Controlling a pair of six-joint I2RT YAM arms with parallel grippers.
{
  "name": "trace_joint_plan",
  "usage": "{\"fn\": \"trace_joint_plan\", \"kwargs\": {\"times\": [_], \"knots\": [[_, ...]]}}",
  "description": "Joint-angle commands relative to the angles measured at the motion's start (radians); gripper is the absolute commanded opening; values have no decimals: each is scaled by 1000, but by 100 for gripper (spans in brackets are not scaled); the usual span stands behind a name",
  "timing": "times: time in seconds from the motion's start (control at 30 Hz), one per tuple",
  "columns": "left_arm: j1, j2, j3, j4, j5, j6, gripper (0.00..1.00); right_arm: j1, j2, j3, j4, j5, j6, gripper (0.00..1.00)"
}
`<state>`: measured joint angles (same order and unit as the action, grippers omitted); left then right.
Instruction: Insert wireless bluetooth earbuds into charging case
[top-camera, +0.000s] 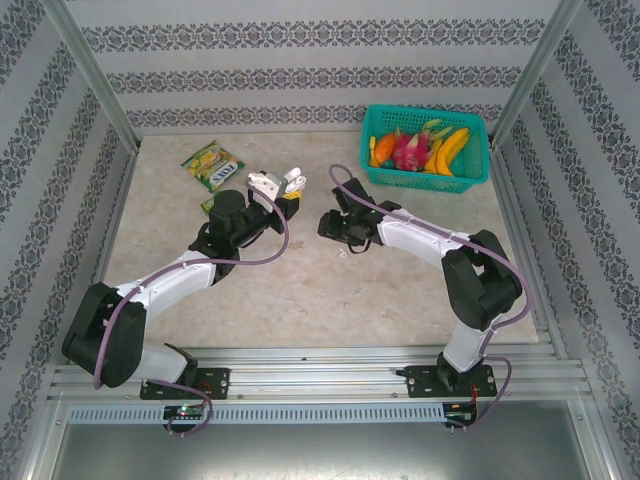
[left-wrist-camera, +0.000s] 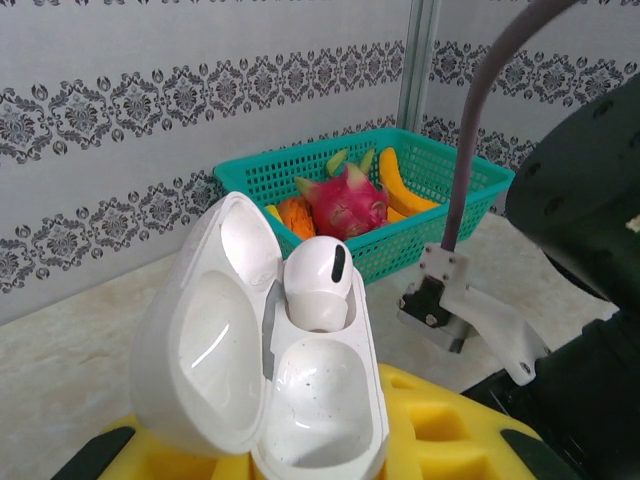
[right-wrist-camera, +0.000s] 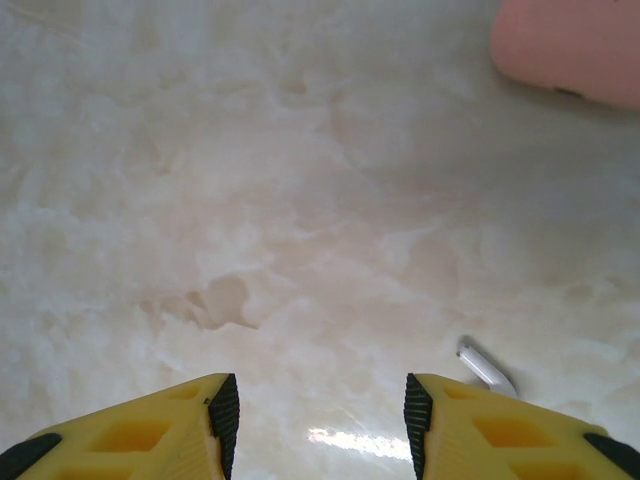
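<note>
Earbud (left-wrist-camera: 318, 280) seated in open white case (left-wrist-camera: 200, 350), left claw (left-wrist-camera: 300, 450) gripping it

An earbud (left-wrist-camera: 318, 275) is seated in the open case (left-wrist-camera: 200, 340), and the basket (left-wrist-camera: 400, 250) is set behind it. A second earbud (right-wrist-camera: 487, 368) is laid on the table (right-wrist-camera: 250, 180), with a second case (right-wrist-camera: 570, 45) farther behind it.

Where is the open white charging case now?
In the left wrist view, the white charging case sits in the left gripper, holding one white earbud, teal basket behind.
</note>
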<state>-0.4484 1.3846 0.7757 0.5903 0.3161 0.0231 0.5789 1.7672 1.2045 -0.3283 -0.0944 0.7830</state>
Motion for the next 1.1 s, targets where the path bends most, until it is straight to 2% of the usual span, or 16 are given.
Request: {"fn": "trace_joint_plan", "kwargs": {"times": [0.0, 0.17, 0.37, 0.83, 1.07], "knots": [[17, -32, -14, 31, -2, 15, 0, -28, 26, -2, -23, 13, -39, 50], [19, -35, -12, 28, -2, 14, 0, -88, 85, 12, -28, -20, -77, 51], [21, -39, -7, 19, -4, 15, 0, -89, 125, -10, -27, -24, -66, 51], [27, -54, -12, 16, 0, 15, 0, 25, 121, -73, -1, -9, 10, 52], [36, -71, -24, 19, -4, 15, 0, 121, 75, -76, -13, -60, 40, 52]]}}
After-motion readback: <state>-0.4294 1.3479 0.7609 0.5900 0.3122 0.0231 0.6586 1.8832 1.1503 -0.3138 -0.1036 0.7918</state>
